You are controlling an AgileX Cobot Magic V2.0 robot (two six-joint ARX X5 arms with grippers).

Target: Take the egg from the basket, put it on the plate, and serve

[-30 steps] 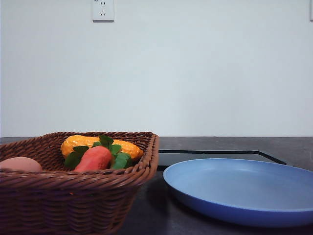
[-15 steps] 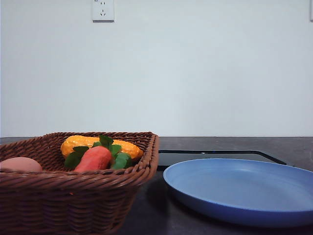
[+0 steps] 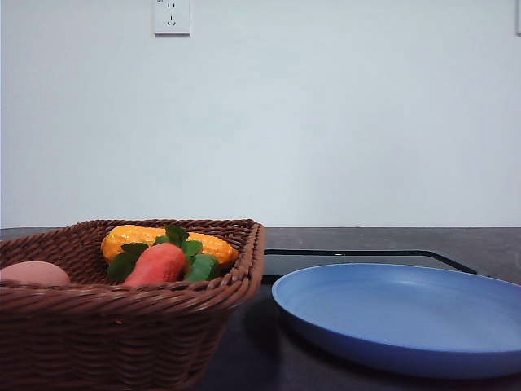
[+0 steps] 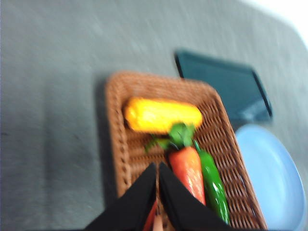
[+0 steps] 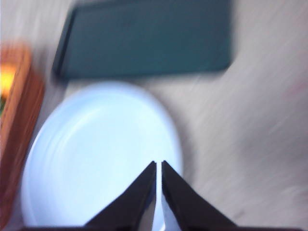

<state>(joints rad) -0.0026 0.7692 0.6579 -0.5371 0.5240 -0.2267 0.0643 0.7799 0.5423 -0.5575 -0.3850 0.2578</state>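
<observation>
Dark table (image 3: 383,238) under a plain pale wall, socket (image 3: 172,16) high up. Wicker basket (image 3: 122,326) at the left holding the egg (image 3: 32,274) by its near-left side, plus a corn cob (image 3: 130,236), carrot (image 3: 156,264) and green pepper (image 3: 203,266). Blue plate (image 3: 407,318) just beside it, bare, black tray (image 3: 358,259) behind. Left gripper (image 4: 157,190) above the basket, fingers closed together on nothing. Right gripper (image 5: 158,185) over the plate, seemingly pinched shut too, though blurred.
</observation>
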